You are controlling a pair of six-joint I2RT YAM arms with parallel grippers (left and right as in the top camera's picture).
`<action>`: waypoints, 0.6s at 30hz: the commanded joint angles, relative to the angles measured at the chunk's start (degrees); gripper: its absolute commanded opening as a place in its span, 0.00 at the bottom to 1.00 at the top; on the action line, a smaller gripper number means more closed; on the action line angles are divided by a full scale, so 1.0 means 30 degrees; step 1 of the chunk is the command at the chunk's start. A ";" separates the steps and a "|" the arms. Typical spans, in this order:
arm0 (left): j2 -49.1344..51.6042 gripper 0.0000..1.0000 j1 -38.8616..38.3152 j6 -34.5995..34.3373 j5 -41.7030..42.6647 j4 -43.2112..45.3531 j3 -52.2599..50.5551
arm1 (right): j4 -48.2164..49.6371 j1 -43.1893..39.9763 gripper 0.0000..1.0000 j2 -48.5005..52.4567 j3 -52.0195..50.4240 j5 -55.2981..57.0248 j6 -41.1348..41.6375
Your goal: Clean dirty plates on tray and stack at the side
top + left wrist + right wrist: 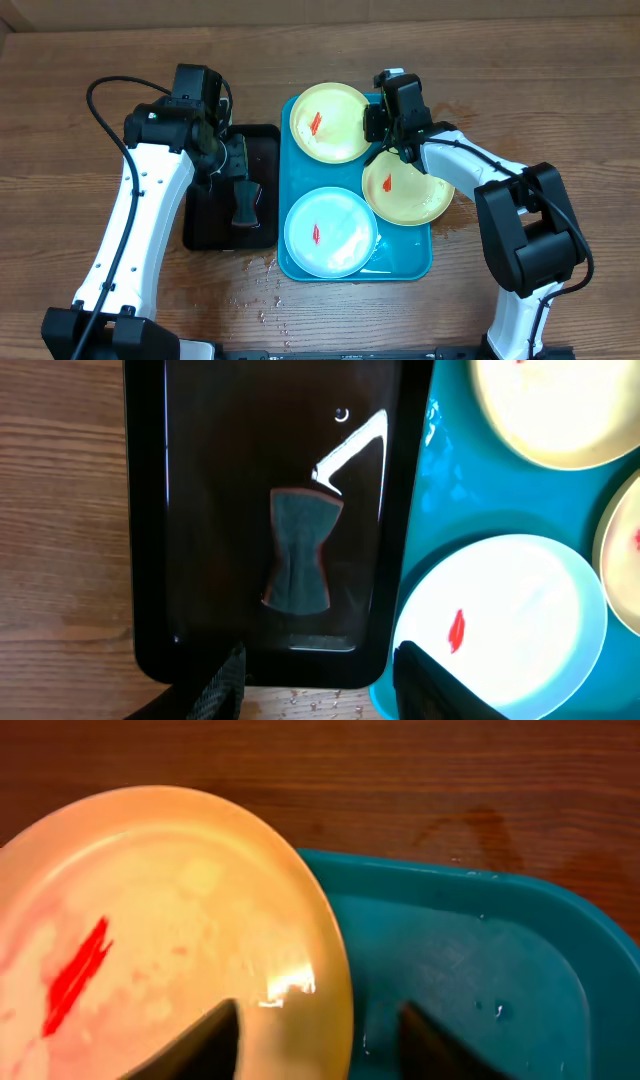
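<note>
My right hand (318,1015) stands wide astride the rim of a yellow plate (150,920) at the tray's (480,950) top end. My left hand (320,655), wide and empty, hangs over the black tray (150,510), left. Another yellow plate (407,185) and a white plate (330,230) lie lower in the tray.

I see the teal tray (420,262) on the surface holding three plates, each smeared red: two yellow plates (328,122) (408,188) and one white plate (330,231). My right gripper (385,135) hangs at the upper yellow plate's rim.
</note>
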 commanded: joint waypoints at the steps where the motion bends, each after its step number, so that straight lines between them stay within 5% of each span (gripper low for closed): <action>1: 0.0168 0.49 -0.0095 0.0335 -0.0189 0.0211 -0.0175 | -0.0022 -0.0219 0.64 0.0124 0.0168 0.0109 -0.0328; 6: 0.0168 0.49 -0.0095 0.0328 -0.0189 0.0262 -0.0175 | -0.1647 -0.0313 0.56 0.0124 0.0168 -0.0641 0.3118; 12: 0.0160 0.49 -0.0095 0.0262 -0.0189 0.0342 -0.0175 | -0.2725 -0.0313 0.43 0.0124 0.0168 -0.2142 0.3264; 18: 0.0168 0.49 -0.0095 0.0270 -0.0189 0.0328 -0.0175 | -0.2790 -0.0313 0.18 0.0124 0.0168 -0.2186 0.3832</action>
